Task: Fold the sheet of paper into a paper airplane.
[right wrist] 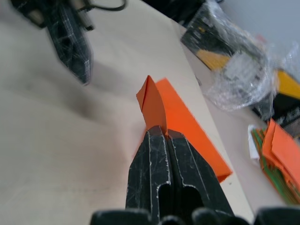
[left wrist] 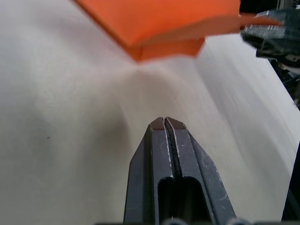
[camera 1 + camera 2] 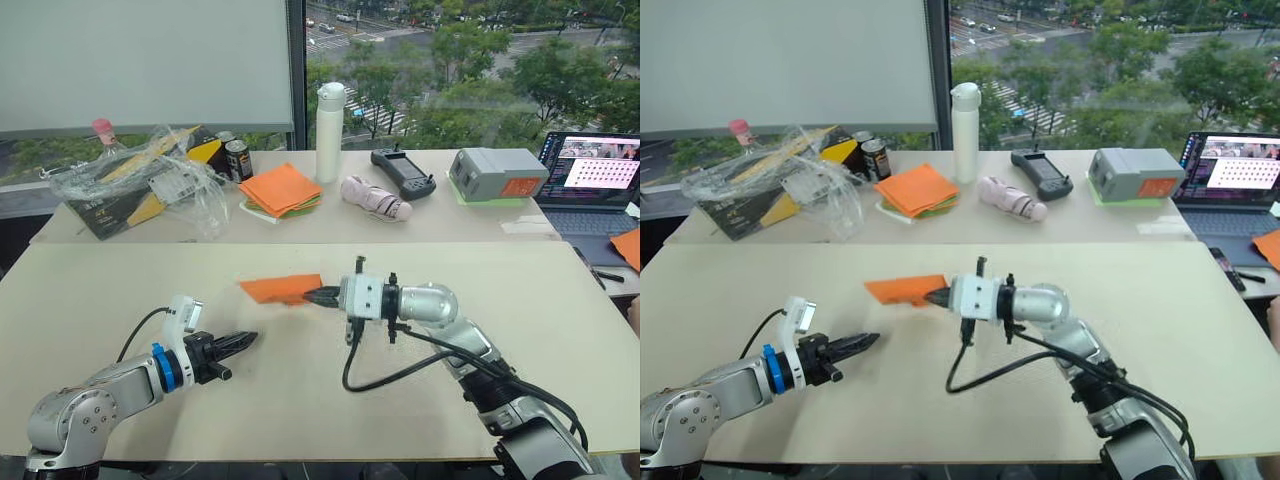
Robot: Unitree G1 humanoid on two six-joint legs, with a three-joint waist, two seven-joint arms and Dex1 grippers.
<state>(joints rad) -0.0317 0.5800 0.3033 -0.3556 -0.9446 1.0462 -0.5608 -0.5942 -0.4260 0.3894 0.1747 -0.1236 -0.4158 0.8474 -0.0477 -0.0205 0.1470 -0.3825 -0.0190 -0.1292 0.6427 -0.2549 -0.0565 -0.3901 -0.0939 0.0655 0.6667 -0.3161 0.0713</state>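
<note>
While your left gripper (image 3: 244,340) hovered pressed together, your right gripper (image 3: 312,296) pinched the sheet of paper (image 3: 281,288) above the table (image 3: 120,290).

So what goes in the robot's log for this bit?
right gripper: shut on sheet of paper, corner pinched | left gripper: shut, off paper | paper: folded narrow, held above table

Bare tabletop (image 3: 120,280) is lying open around both grippers. Clutter, from a plastic-wrapped box (image 3: 135,180) to a laptop (image 3: 590,175), is lining the far edge.

The right pincer (image 1: 166,133) is covering one corner of the folded bright-orange sheet of paper (image 1: 187,123); its far end is running out of frame in the left wrist view.
</note>
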